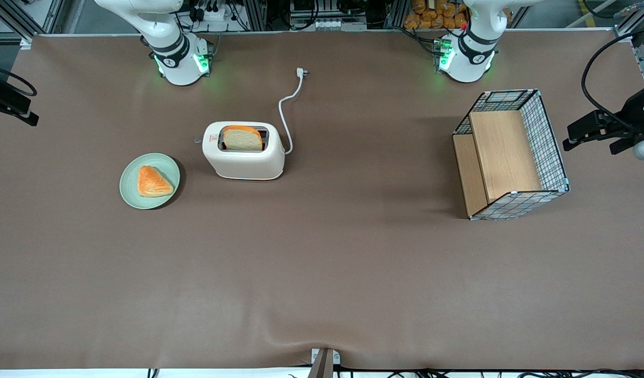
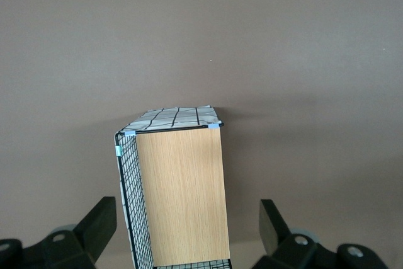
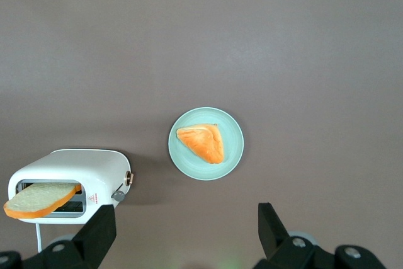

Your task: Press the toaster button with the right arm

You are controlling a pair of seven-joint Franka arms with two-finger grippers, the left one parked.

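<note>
Nearest the front camera is a bare stretch of the brown table covering [image 1: 322, 273]; farther from it sits a pale green round plate [image 1: 149, 180] carrying an orange-crusted triangular pastry [image 1: 154, 181]. Just beside the plate, and slightly farther from the camera, stands the cream-white rounded plastic toaster [image 1: 243, 152], with a slice of bread with an orange crust [image 1: 242, 138] standing up out of its wide top slot. Its white cord [image 1: 286, 113] trails away to a plug lying loose on the table, nearer the arm bases. Well off toward the parked arm's end rests a wire-mesh basket with wooden panels [image 1: 510, 155]. The right arm's slim black gripper [image 1: 9, 104] hangs at the working arm's edge of the table, well apart from the toaster; its wrist view looks down on plate and toaster from above, with two black fingers [image 3: 97, 234] spread wide and nothing between them — open and empty. In that same view the small pale grey lever tab, the toaster button [image 3: 118, 195], juts from the toaster's narrow end facing the plate, near a small round knob and a red mark. As far as can be judged, the task has barely begun — the lever looks raised, with the bread riding high, and nothing touches it. The whole approach, the lining up over the tab and the downward push appear left to do.
</note>
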